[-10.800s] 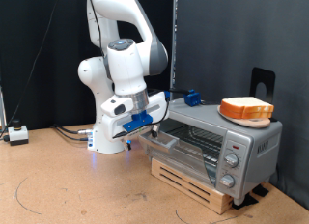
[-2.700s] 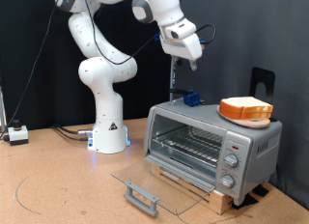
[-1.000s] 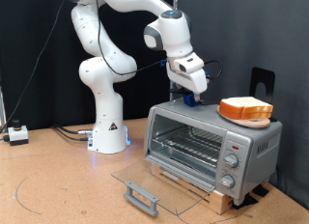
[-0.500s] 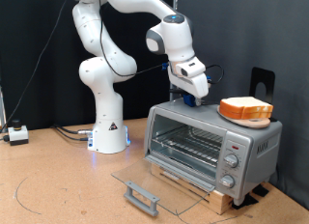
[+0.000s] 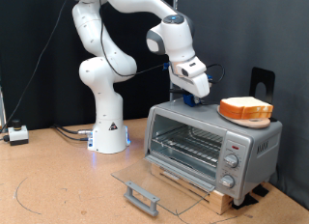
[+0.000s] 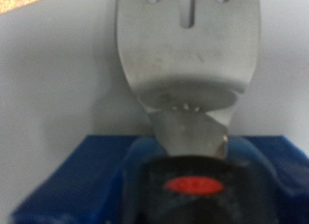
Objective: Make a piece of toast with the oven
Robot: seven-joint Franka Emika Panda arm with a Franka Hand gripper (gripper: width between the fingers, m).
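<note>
The silver oven (image 5: 208,142) stands on a wooden pallet at the exterior view's right, its glass door (image 5: 145,181) folded down flat and the wire rack inside bare. A piece of toast (image 5: 245,107) lies on a pale tan plate (image 5: 246,117) on the oven's roof. My gripper (image 5: 196,97) hangs just over the roof's back left corner, a hand's width left of the plate. The wrist view is filled by a metal spatula (image 6: 188,60) with a black handle (image 6: 196,183), set in something blue (image 6: 68,181). Whether my fingers touch the spatula does not show.
The open door and its grey bar handle (image 5: 142,196) stick out over the wooden tabletop in front of the oven. The arm's white base (image 5: 108,132) stands to the left. A small white box (image 5: 16,133) with cables lies at the far left. Black curtains close off the back.
The oven door, held near its handle by the gripper at first, now lies open. The gripper went up high, then came down to the oven's back left corner and barely moved in the last half second.
</note>
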